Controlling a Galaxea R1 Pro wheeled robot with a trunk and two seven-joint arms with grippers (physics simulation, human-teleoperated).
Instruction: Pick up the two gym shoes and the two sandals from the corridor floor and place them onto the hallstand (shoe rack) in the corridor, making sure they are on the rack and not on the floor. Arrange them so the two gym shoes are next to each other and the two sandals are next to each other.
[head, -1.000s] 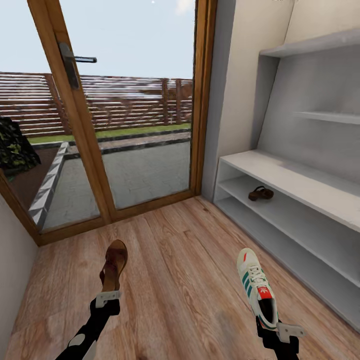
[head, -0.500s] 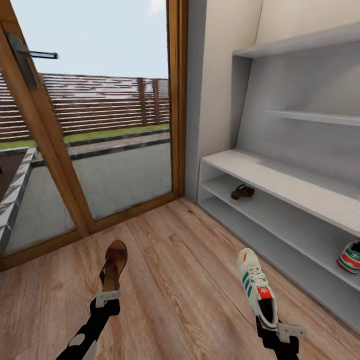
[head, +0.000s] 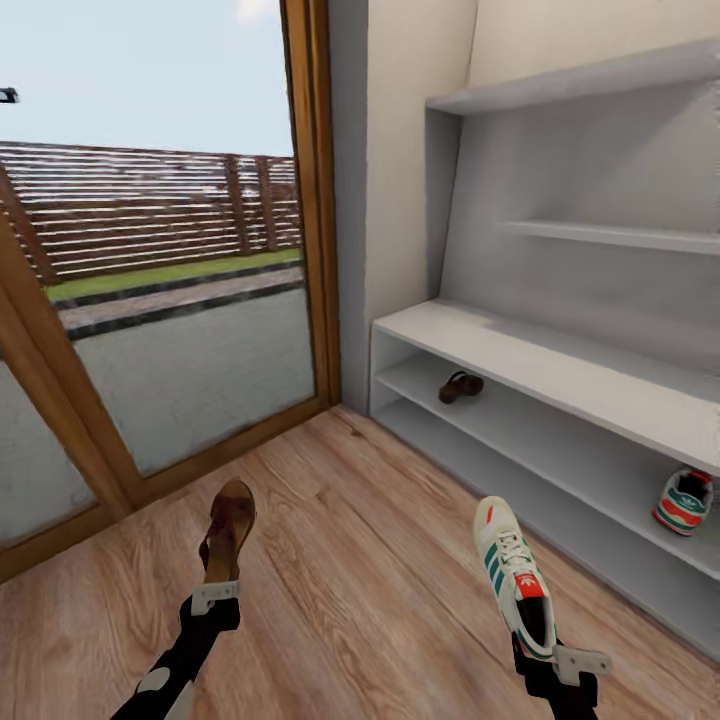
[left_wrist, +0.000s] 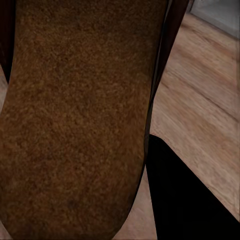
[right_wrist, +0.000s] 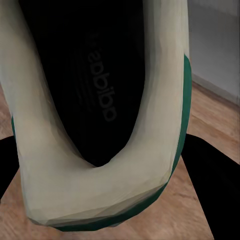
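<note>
Gym shoe (head: 518, 583) number two is clamped by its heel in the right pincer (head: 565, 662), toe pointing up and away from it, so the shoe sits right in front of that pincer and above the corridor floor (head: 370, 560). In the right wrist view the heel collar (right_wrist: 100, 190) is jammed right up at the lens. The left pincer (head: 214, 598) is closed on the heel end of a sandal (head: 228, 525), which likewise sticks out ahead of it; up close you get the tan footbed (left_wrist: 75, 115).

The hallstand (head: 560, 365) is off ahead and to the right of both pincers, well apart for now. One sandal on the shelf (head: 460, 386) sits far ahead, and a gym shoe on the shelf (head: 683, 501) is much nearer, off to the right of the right pincer.

If it were me, I'd roll in closer and square up first, then slide the held sneaker onto that same shelf level just beside its mate, keeping it low enough to clear the bench top. Sandal goes further along, next to the other one.
</note>
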